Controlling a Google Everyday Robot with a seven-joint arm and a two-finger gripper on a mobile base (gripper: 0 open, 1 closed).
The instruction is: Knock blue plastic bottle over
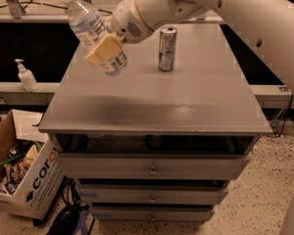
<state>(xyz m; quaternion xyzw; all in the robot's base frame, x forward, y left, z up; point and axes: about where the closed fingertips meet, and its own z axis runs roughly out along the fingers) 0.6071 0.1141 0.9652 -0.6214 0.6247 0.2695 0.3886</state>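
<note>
Blue plastic bottle (86,23) tilts, clamped by the gripper (106,53), far finger hidden behind.

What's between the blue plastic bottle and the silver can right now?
Camera view: only bare cabinet top. The gripper grips the tilted blue plastic bottle, its wrist reaching over that gap.
</note>
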